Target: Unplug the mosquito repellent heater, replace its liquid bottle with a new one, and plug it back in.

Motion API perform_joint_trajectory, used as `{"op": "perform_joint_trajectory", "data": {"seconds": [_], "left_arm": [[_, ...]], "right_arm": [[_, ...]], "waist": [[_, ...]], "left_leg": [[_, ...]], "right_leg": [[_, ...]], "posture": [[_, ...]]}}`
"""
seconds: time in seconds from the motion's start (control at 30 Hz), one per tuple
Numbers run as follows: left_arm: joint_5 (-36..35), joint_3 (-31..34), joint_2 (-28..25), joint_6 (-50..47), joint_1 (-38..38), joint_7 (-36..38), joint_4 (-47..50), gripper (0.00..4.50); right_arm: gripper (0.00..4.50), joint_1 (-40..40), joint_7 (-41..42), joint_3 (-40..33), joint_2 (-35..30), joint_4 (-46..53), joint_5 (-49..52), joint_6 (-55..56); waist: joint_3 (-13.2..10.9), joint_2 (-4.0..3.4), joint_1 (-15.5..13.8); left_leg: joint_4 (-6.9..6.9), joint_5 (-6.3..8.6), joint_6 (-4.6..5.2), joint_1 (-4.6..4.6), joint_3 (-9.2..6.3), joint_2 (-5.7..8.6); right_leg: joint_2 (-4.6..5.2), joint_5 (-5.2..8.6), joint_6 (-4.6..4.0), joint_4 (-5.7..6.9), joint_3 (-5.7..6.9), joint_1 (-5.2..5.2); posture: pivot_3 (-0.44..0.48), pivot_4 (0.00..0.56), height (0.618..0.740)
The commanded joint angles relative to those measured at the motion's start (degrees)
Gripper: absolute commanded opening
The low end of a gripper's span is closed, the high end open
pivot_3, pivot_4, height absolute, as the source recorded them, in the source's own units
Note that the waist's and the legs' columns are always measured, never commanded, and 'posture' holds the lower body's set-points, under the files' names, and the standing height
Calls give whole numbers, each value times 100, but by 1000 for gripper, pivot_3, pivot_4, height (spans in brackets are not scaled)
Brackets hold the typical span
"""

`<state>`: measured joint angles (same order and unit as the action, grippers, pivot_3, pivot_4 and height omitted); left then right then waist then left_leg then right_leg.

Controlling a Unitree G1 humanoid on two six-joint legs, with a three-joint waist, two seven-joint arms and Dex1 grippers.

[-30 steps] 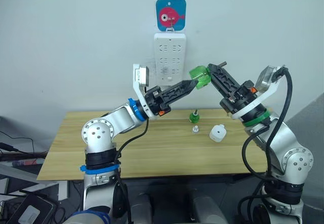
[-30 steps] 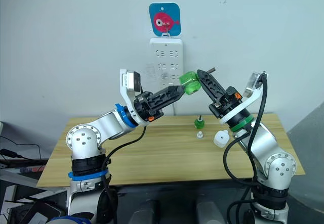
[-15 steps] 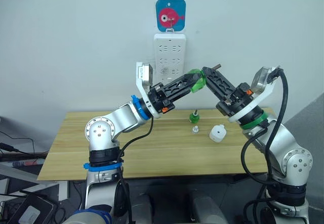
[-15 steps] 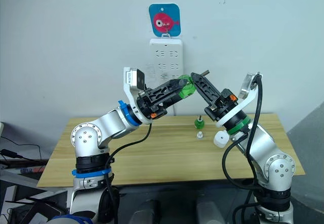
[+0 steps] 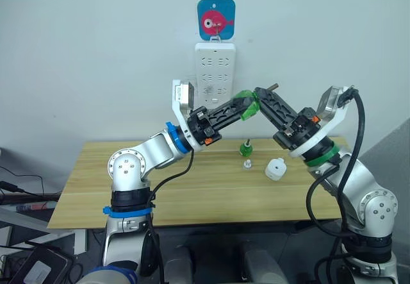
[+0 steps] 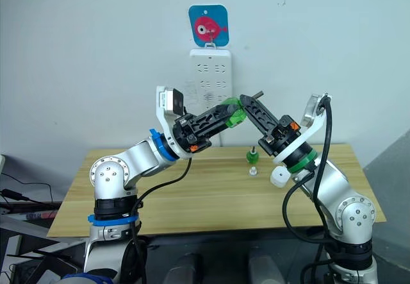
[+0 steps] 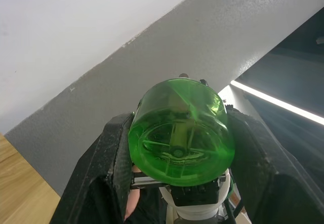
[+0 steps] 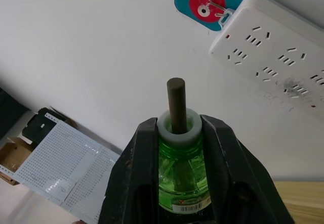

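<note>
A green liquid bottle (image 5: 246, 103) hangs in the air in front of the wall power strip (image 5: 215, 72). My right gripper (image 8: 178, 128) is shut on its white neck, with the dark wick sticking out past the fingers. My left gripper (image 7: 177, 148) meets it from the other side, its two fingers (image 7: 114, 173) pressed against the bottle's base (image 7: 177, 133). The mosquito repellent heater (image 5: 275, 168), small and white, lies unplugged on the wooden table (image 5: 128, 188) below my right arm.
A smaller green bottle-like piece (image 5: 245, 147) and a little white cap (image 5: 246, 164) stand on the table left of the heater. A blue hook plate with a red fish (image 5: 216, 18) hangs above the strip. The table's left half is bare wood.
Over the last second my left gripper rose to the right and its fingers took the bottle's base between them. My right gripper moved a little to the left with the bottle.
</note>
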<state>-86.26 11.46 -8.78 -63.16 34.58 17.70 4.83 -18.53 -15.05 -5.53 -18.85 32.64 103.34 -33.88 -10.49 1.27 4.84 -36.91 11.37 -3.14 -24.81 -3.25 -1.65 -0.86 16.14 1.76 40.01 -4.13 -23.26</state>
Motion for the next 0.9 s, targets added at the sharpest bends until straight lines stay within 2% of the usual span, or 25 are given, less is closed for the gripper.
{"op": "perform_joint_trajectory", "data": {"seconds": [0.03, 0.13, 0.27, 0.4, 0.47, 0.53, 0.73, 0.9], "left_arm": [[87, -14, -98, 186, 4, 115, 185, 2339], [261, 18, -343, 189, -59, 290, 200, 2339], [768, 19, -865, 278, -153, 689, 135, 2339], [1474, -127, -1292, 512, -224, 1209, 77, 2339], [1804, -235, -1442, 634, -256, 1456, 78, 2339], [2020, -302, -1505, 721, -282, 1626, 72, 2339], [2405, -441, -1514, 829, -347, 1907, 153, 2339], [2654, -551, -1502, 883, -394, 2072, 212, 2339]], "right_arm": [[1921, 49, 36, 1, -128, 341, 203, 37], [2893, 172, -114, -297, -628, 128, -61, -51], [4406, 464, -82, -637, -1738, -279, -611, -467], [4500, 863, 163, -371, -2727, -354, -1852, -1071], [4500, 995, -489, -67, -2850, -521, -2757, -1271], [4500, 949, -839, 282, -2772, -564, -3431, -1495], [4500, 382, -2158, 707, -1189, -846, -4420, -1865], [4500, -47, -2240, 593, -354, -1641, -5152, -1911]], "waist": [[0, 0, -1], [0, 0, -4], [0, 0, -16], [0, -1, -24], [0, 0, -26], [0, 0, -31], [-1, -2, -13], [-1, -1, -31]], "left_leg": [[0, 0, 0, 0, 0, 0], [0, 0, 0, 0, 0, 0], [1, 0, 0, 1, 5, 2], [5, 1, 1, 4, 9, 1], [6, 1, 1, 5, 9, 0], [6, 1, 1, 5, 9, -1], [9, 1, 1, 7, 15, -6], [10, 1, 1, 4, 18, -1]], "right_leg": [[0, 0, 0, 0, 0, 0], [-1, 1, 2, 0, -1, 0], [0, 4, 5, -4, -4, 1], [-2, 8, 9, -5, -6, 1], [-3, 9, 11, -6, -6, 1], [-3, 10, 12, -6, -8, 1], [-6, 10, 12, -4, -16, -5], [-2, 10, 12, -11, -17, -4]], "posture": [[-76, 108, 740], [-75, 116, 740], [-73, 124, 740], [-69, 132, 740], [-65, 138, 740], [-64, 140, 740], [-63, 156, 740], [-66, 162, 740]]}}
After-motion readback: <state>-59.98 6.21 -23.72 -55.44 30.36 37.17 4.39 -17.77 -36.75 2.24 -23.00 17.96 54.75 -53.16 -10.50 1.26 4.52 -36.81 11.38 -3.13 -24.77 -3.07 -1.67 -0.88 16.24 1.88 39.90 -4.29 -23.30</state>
